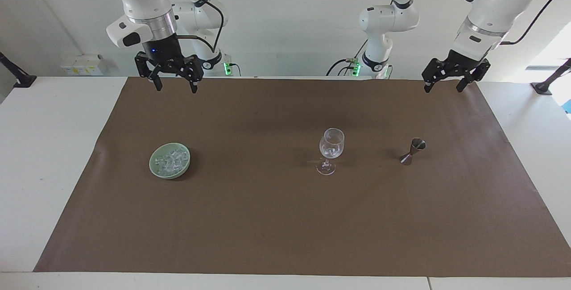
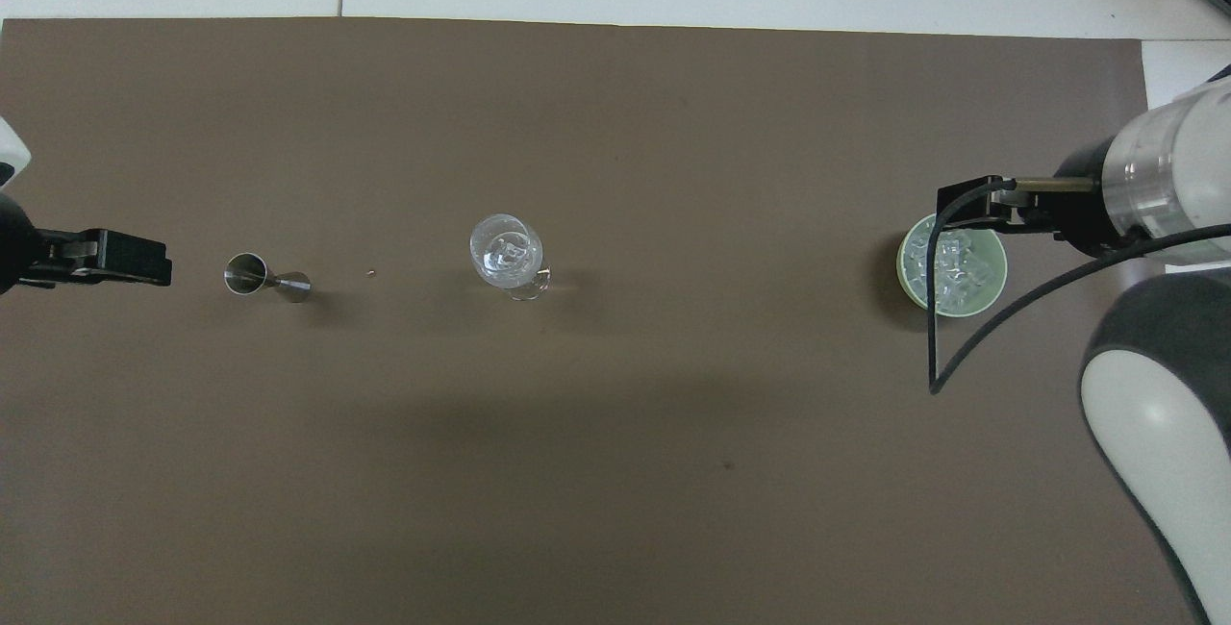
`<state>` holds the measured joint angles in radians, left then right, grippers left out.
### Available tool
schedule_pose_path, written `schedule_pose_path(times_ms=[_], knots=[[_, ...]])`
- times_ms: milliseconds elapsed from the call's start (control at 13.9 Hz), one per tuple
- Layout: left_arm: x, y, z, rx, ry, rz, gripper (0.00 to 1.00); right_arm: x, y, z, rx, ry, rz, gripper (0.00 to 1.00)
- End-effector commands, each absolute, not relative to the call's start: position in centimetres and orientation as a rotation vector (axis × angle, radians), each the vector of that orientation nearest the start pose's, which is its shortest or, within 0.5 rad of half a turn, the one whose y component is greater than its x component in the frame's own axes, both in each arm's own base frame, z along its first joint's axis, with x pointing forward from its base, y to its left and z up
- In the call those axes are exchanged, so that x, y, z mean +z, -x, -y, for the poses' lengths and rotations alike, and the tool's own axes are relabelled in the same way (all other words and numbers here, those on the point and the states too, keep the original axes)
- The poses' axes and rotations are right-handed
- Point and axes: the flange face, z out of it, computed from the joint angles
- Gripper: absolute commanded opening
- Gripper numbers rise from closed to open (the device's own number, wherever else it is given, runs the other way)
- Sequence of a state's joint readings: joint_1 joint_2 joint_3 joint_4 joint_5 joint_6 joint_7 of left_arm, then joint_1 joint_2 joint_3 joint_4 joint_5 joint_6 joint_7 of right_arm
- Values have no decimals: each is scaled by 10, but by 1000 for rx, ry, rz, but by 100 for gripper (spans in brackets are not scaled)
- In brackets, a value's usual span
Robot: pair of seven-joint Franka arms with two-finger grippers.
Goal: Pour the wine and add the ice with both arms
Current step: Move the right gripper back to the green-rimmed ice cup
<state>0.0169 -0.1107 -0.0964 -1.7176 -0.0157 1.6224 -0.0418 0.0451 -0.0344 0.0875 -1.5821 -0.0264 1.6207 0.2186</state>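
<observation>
A clear wine glass (image 1: pixel 331 149) stands upright mid-mat, with small glassy glints in its bowl; it also shows in the overhead view (image 2: pixel 507 250). The ice (image 1: pixel 171 160) is heaped in a pale green bowl (image 1: pixel 152 166) toward the right arm's end, also in the overhead view (image 2: pixel 954 262). A small steel jigger (image 1: pixel 412 151) stands toward the left arm's end. My right gripper (image 1: pixel 175 86) hangs open and empty, high over the mat's edge by the robots. My left gripper (image 1: pixel 443 87) hangs open and empty, high over the mat's corner by the robots.
A brown mat (image 1: pixel 267 218) covers the white table (image 1: pixel 44 147). The right arm's wrist and cable (image 2: pixel 962 346) overlap the bowl's rim (image 2: pixel 904 269) in the overhead view. A small speck (image 2: pixel 371 272) lies between jigger (image 2: pixel 264 277) and glass.
</observation>
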Motion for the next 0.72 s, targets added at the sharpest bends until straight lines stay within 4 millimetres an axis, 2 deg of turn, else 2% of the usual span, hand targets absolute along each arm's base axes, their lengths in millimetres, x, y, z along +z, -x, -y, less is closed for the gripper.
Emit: schedule_pose_path(times_ms=[0,216,504,648], knots=[[617,-514,42,-17,3132,-68,100,646,-541,-49,-77,3113,-114,100],[617,-514,41,-17,3132,-66,100,640,-542,-41,-29,3113,-126,100],[618,-514,41,-10,3132,-56,100,632,-549,-39,-34,3185,-49,100],[618,-514,38,-2,3132,-51,100,623,-543,-38,-2,3188,-46,100]])
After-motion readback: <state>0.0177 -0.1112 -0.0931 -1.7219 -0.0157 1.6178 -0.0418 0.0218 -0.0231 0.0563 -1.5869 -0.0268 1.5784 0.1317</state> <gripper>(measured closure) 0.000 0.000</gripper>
